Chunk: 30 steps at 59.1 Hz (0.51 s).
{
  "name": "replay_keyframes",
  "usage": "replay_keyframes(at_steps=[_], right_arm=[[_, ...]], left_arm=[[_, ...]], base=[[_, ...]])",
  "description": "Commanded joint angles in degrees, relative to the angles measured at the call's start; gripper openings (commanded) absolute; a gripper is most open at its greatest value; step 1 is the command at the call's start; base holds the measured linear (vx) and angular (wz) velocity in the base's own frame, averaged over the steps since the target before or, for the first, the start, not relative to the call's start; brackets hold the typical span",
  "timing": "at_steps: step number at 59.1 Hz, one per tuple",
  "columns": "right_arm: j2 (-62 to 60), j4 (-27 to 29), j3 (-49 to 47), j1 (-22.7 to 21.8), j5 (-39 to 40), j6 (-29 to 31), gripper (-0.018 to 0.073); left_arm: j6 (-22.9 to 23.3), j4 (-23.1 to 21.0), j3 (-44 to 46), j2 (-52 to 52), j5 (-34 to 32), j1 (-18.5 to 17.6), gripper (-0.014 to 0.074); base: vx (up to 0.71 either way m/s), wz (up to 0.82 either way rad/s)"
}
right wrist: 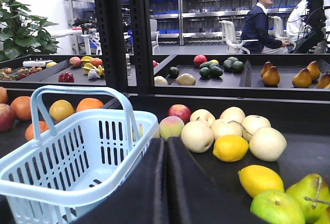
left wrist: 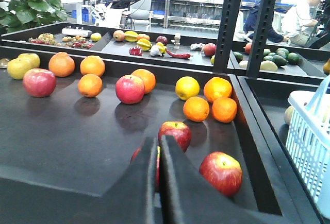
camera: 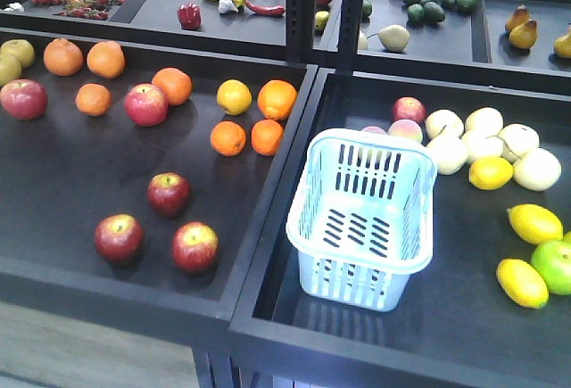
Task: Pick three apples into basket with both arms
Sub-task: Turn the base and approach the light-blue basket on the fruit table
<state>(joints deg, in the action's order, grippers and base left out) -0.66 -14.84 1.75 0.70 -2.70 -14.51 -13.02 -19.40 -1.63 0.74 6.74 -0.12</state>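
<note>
1. The left gripper (left wrist: 158, 144) fills the bottom of its wrist view with its fingers pressed together. It hides most of the left apple (camera: 119, 237).
2. The right gripper (right wrist: 166, 144) is likewise closed, and the frame cuts off its base.
3. The right apple (camera: 194, 246) and the rear apple (camera: 168, 194) lie apart near the front edge of the left tray (camera: 53, 183).
4. The basket (camera: 352, 285) stands by the left edge of the right tray (camera: 464, 254), towards the front.
5. Its far rim half covers a pale fruit (camera: 373, 129).
</note>
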Motion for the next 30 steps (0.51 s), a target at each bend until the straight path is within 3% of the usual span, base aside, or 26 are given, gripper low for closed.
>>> replay_keyframes(at_steps=[1,30], right_arm=[[-0.66,-0.67,0.60,-0.24,4.38,0.39,-0.0005],[-0.66,-0.67,0.60,-0.24,4.38,0.39,-0.0005]], left_arm=[[0.05,-0.35,1.44,0.75,-4.19,-0.58,-0.0006],[0.05,-0.35,1.44,0.75,-4.19,-0.53,-0.0006]], base=[[0.14,0.00],[0.13,-0.11]])
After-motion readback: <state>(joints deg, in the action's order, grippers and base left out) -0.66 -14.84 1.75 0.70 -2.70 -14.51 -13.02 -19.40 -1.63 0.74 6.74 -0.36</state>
